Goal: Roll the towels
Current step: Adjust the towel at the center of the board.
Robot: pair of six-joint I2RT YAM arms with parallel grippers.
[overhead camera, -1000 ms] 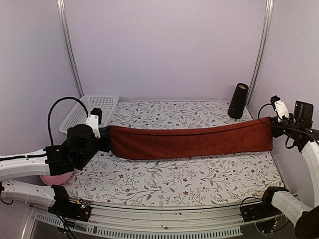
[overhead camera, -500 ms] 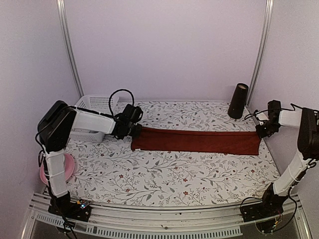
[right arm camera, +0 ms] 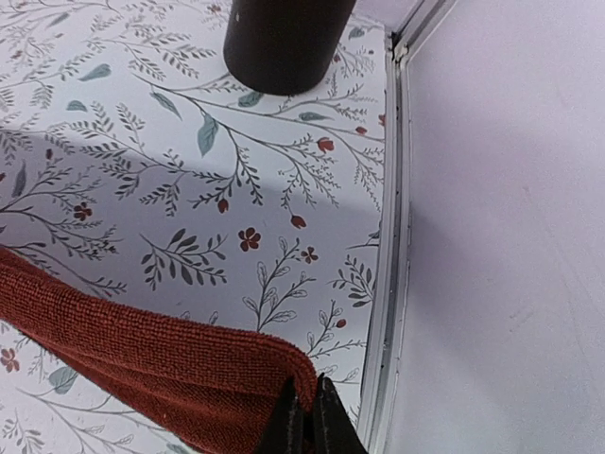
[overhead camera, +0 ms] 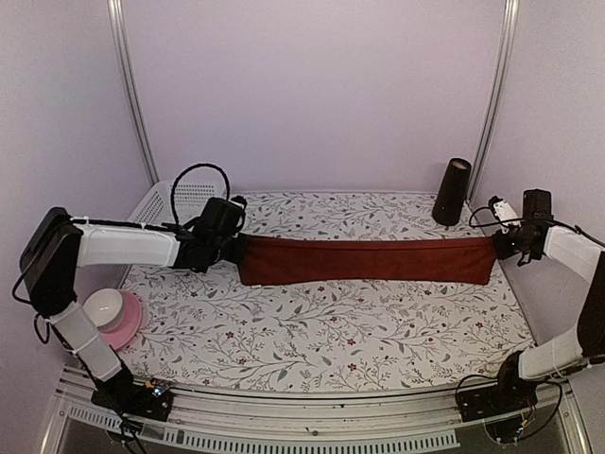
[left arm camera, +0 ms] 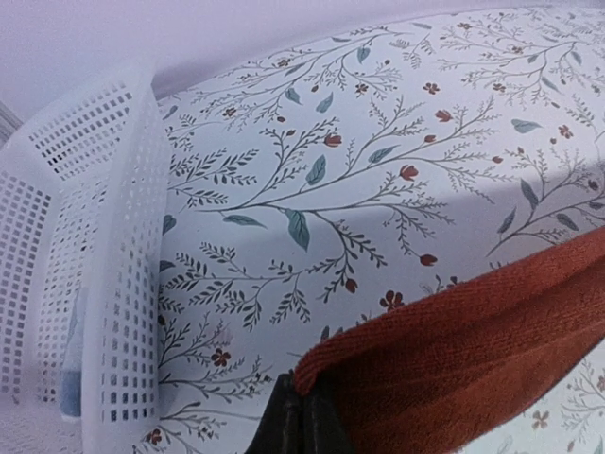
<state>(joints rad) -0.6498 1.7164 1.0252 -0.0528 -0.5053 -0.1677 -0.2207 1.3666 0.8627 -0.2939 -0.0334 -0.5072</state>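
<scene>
A plain dark red towel (overhead camera: 364, 260) is stretched in a long band across the back half of the table. My left gripper (overhead camera: 238, 252) is shut on its left end and my right gripper (overhead camera: 498, 248) on its right end. In the left wrist view the dark fingertips (left arm camera: 301, 421) pinch the towel's folded edge (left arm camera: 454, 350), held a little above the flowered cloth. The right wrist view shows the same thing: the fingertips (right arm camera: 307, 407) clamp the towel's corner (right arm camera: 142, 345) just beside the table's right rail.
A white mesh basket (overhead camera: 180, 203) (left arm camera: 95, 236) stands at the back left, close to my left gripper. A black cylinder (overhead camera: 452, 191) (right arm camera: 284, 38) stands at the back right. A pink plate with a white bowl (overhead camera: 109, 317) sits front left. A metal rail (right arm camera: 389, 284) edges the table at right.
Both arms lowered the stretched towel over the back of the table. In the last half second it shifted slightly left and hangs broader.
</scene>
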